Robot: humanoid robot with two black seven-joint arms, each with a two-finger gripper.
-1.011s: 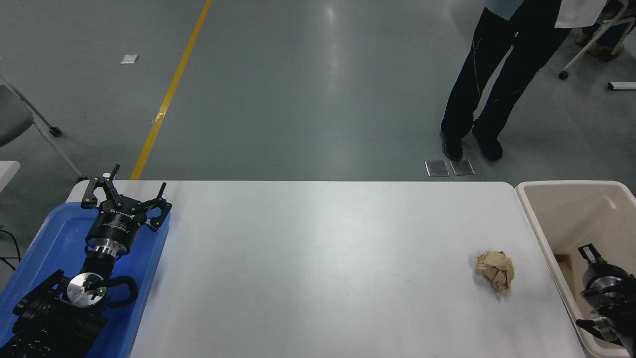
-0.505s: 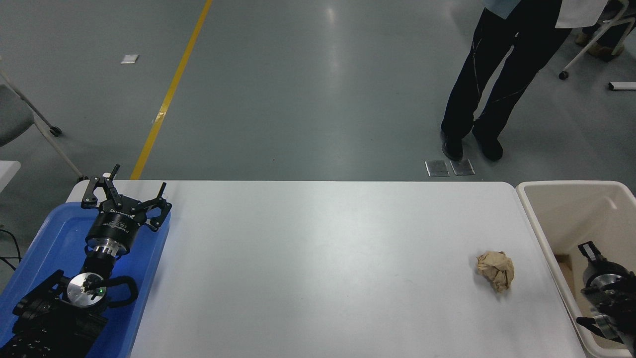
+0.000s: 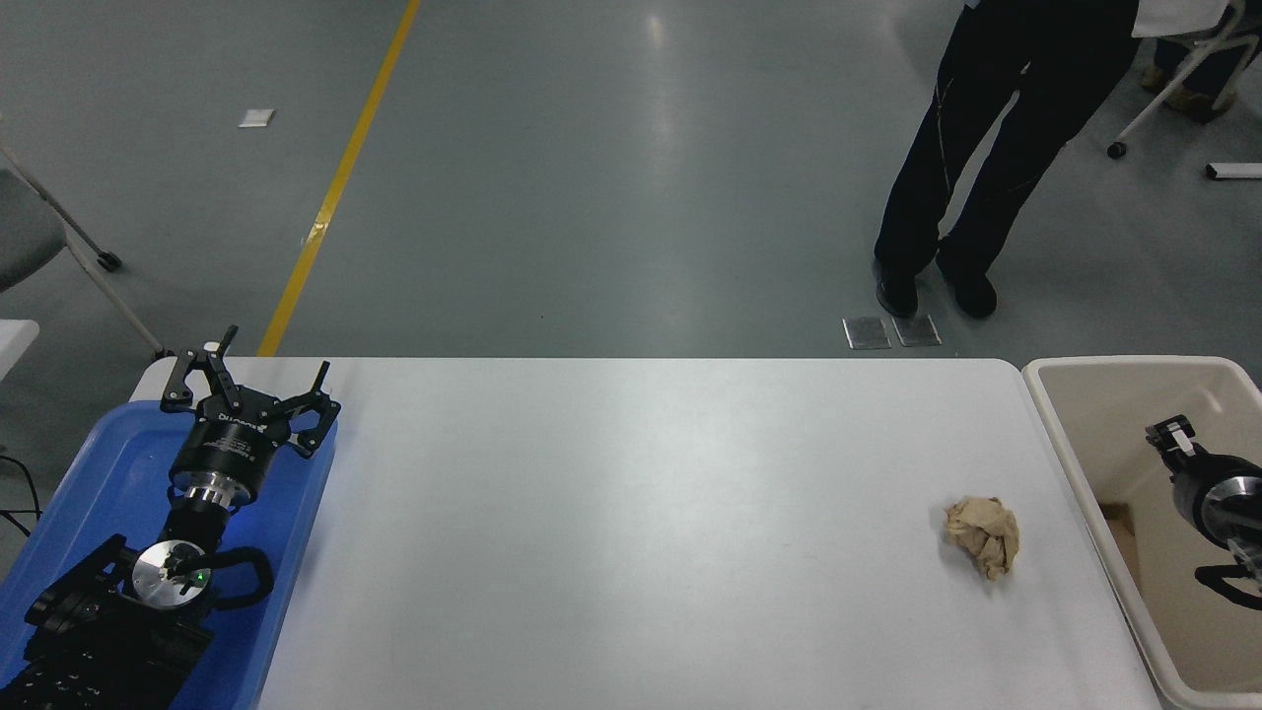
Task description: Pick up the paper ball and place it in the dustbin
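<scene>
A: Where's the paper ball (image 3: 983, 533)?
B: On the bench (image 3: 641, 513), just beside the dustbin (image 3: 1070, 449), long axis running far-left to near-right.
A: End effectors?
B: Left end effector (image 3: 251, 385) spread apart; right end effector (image 3: 1173, 439) over the dustbin, can't tell.

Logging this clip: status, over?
Left gripper open, parked over blue tray. Right gripper above dustbin, empty-looking. Paper ball on table, path clear.

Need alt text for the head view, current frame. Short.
A crumpled tan paper ball lies on the white table near its right edge, beside a cream dustbin. The right gripper is over the dustbin's inside, apart from the ball; the left gripper is parked open over a blue tray. A person's legs stand beyond the table.
</scene>
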